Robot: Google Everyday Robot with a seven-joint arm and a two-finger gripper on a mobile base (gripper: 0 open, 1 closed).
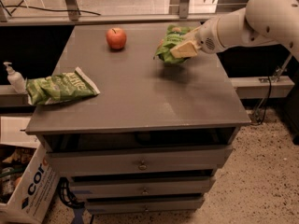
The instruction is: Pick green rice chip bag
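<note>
The green rice chip bag [169, 44] is a puffy bright-green bag held off the grey cabinet top [140, 92], near its far right part, with its shadow on the surface below. My gripper [180, 49] comes in from the right on a white arm and is shut on the bag, a pale finger [185, 49] across its front right side. The bag's right part is hidden behind the gripper.
A red apple [116, 38] sits at the far middle of the top. A flatter light-green bag [60, 86] lies at the left edge. A soap pump bottle [15, 77] stands left of the cabinet. A cardboard box [25, 185] sits on the floor at lower left. Drawers [142, 163] face front.
</note>
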